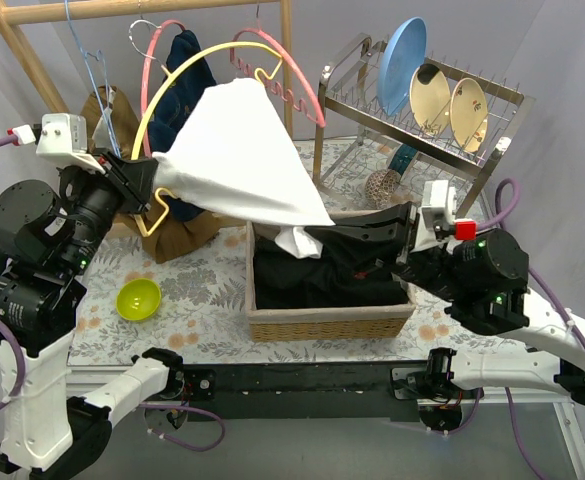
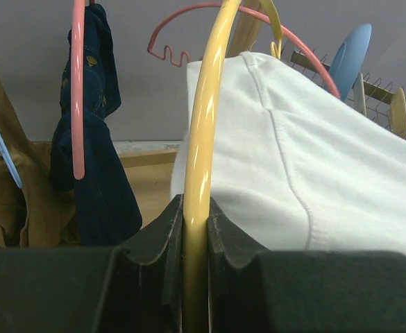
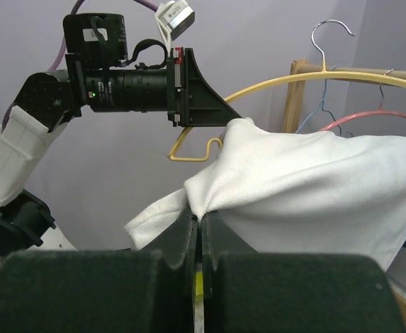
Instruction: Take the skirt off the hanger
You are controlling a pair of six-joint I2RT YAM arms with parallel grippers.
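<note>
We see our left gripper (image 2: 196, 229) clamped narrowly on the yellow hanger (image 2: 204, 125), with the white skirt (image 2: 314, 159) draped on that hanger just to its right, while our right gripper (image 3: 197, 229) is pinched tight on the skirt's lower corner, the cloth stretched between the two.

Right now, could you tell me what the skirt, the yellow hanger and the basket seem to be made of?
The skirt: white cotton-like cloth, matte, with stitched seams. The yellow hanger: probably plastic or coated metal, smooth and glossy, a highlight running along it. The basket: wicker or similar fibre, tan and matte, its weave visible.
</note>
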